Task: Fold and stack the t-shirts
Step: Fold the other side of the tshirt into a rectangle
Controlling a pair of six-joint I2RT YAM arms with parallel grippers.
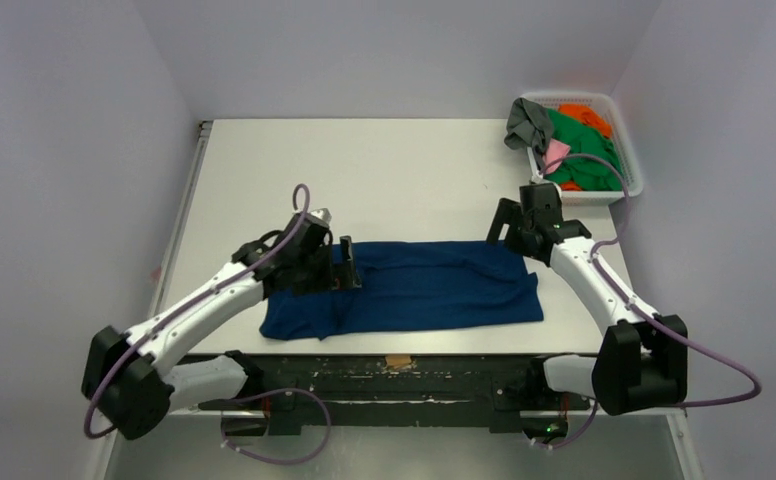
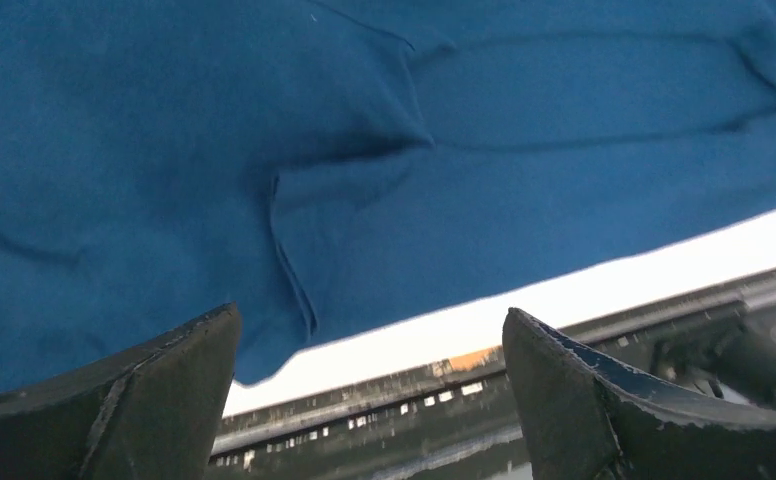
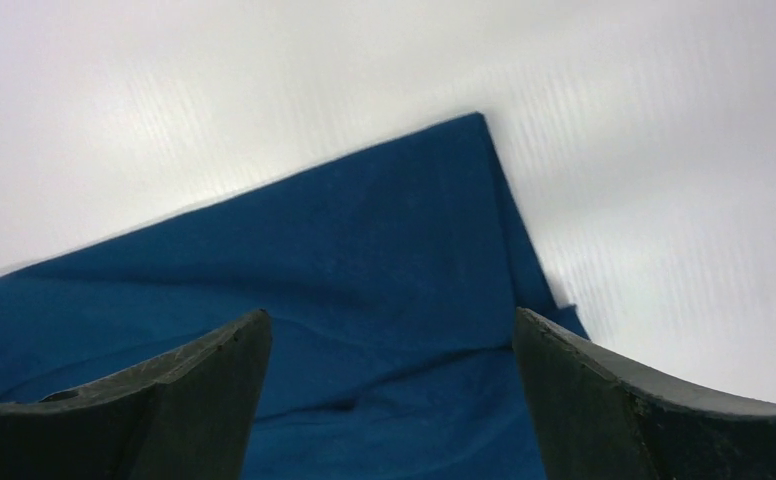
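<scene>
the blue shirt (image 1: pixel 414 287) lies flat on the white table (image 1: pixel 364 170), folded into a long band that runs left to right, its near edge close to the table's front edge. there are soft creases along it, and its left end is wider and looser, with a flap of cloth doubled over.

the left gripper (image 1: pixel 347 262) hangs just above the shirt's left part, about midway between its far and near edges. in the left wrist view (image 2: pixel 369 315) its two dark fingers (image 2: pixel 144 400) stand wide apart with nothing between them, and the blue cloth (image 2: pixel 364 150) fills most of what lies beyond, down to a folded edge.

the right gripper (image 1: pixel 504 225) sits at the shirt's far right corner. from its own camera (image 3: pixel 392 315) the fingers (image 3: pixel 644 410) are spread as well, gripping nothing, and that sharp folded corner of the shirt (image 3: pixel 364 300) lies between and just beyond them. whether the tips touch the cloth i cannot tell.

well beyond the shirt's right end, at the table's far right corner, stands a white basket (image 1: pixel 624 185). it holds a green shirt (image 1: pixel 589 150), an orange shirt (image 1: pixel 589 115) behind it, a bit of a pink shirt (image 1: pixel 558 150), and a grey shirt (image 1: pixel 527 122) draped over the rim on the side facing the blue shirt.
</scene>
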